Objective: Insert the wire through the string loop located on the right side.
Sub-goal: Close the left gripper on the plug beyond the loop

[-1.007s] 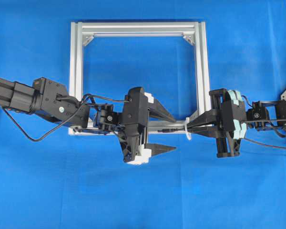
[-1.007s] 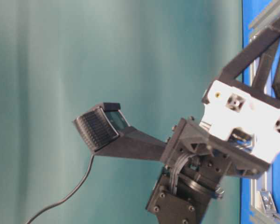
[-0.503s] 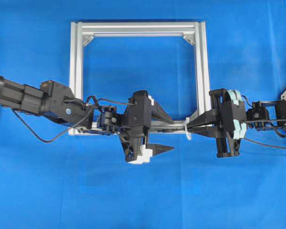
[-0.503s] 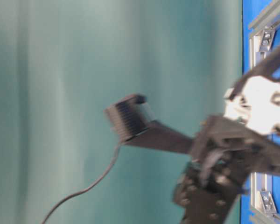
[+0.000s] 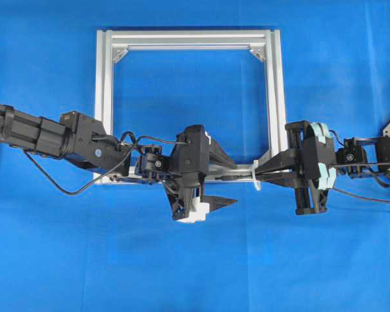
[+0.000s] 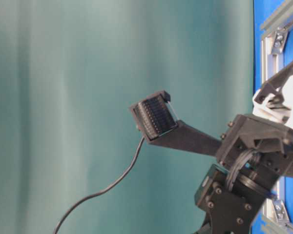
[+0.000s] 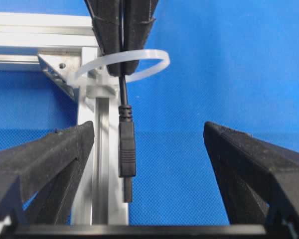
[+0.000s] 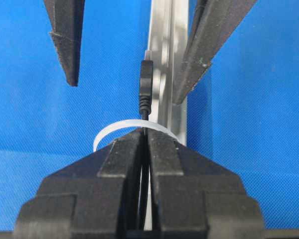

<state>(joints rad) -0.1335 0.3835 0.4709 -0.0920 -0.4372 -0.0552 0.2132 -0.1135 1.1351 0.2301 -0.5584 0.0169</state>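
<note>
The wire [image 7: 126,149] is thin and black and ends in a small plug. It runs through the white string loop [image 7: 162,55] at the corner of the silver frame [image 5: 182,39]. My right gripper [image 8: 145,135] is shut on the wire just behind the string loop [image 8: 109,132], and the plug [image 8: 146,82] sticks out beyond it. My left gripper [image 7: 148,129] is open, its fingers [image 7: 45,154] standing on either side of the plug without touching it. From overhead, the two grippers face each other at the loop [image 5: 255,177] on the frame's near bar.
The frame lies flat on a blue cloth [image 5: 195,266]. Its near rail [image 7: 104,149] runs right beside the plug, under my left gripper's left finger. A triangular corner bracket [image 7: 57,74] sits beside the loop. Thicker arm cables trail behind both wrists.
My left arm has moved down, bringing its open fingers closer around the plug. The right gripper and the wire have stayed still.
</note>
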